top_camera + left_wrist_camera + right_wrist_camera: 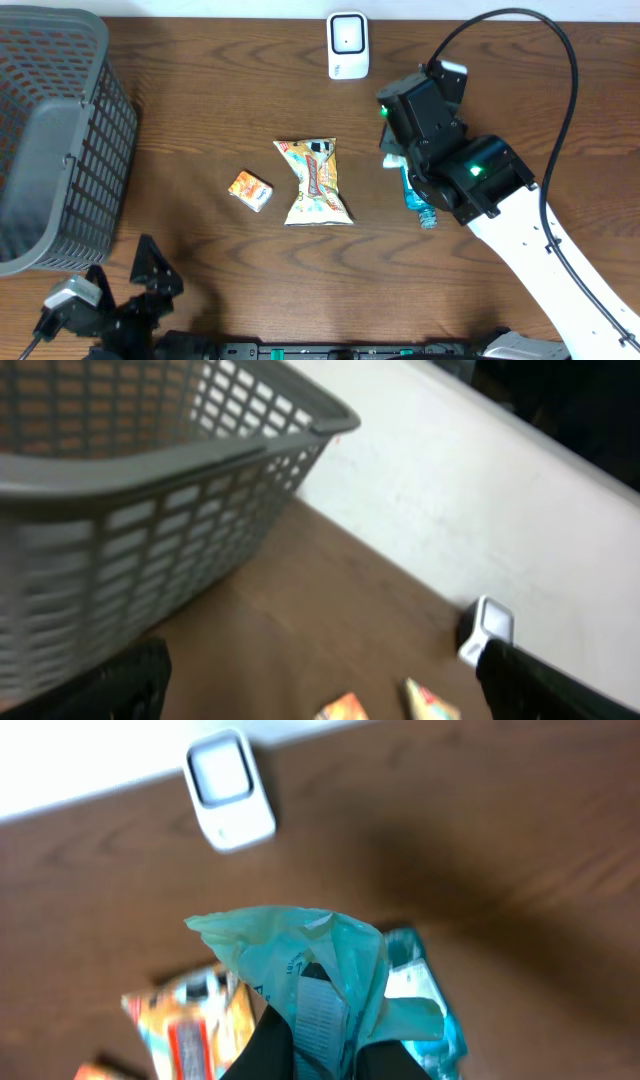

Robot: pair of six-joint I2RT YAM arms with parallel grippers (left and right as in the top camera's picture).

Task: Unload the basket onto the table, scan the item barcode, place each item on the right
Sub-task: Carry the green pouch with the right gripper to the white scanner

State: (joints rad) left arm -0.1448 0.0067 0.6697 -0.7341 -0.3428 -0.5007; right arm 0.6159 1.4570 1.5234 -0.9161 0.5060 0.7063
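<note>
Ahead of our right gripper we are seeing a white rectangular scanner; jaws clamping a crumpled teal packet, left gripper gaping.

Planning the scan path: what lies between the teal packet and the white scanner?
Nothing; only bare table separates the teal packet from the white scanner, as the right wrist view shows.

Occluded and cropped
The teal packet is mostly hidden beneath the right arm; the basket is cropped.
</note>
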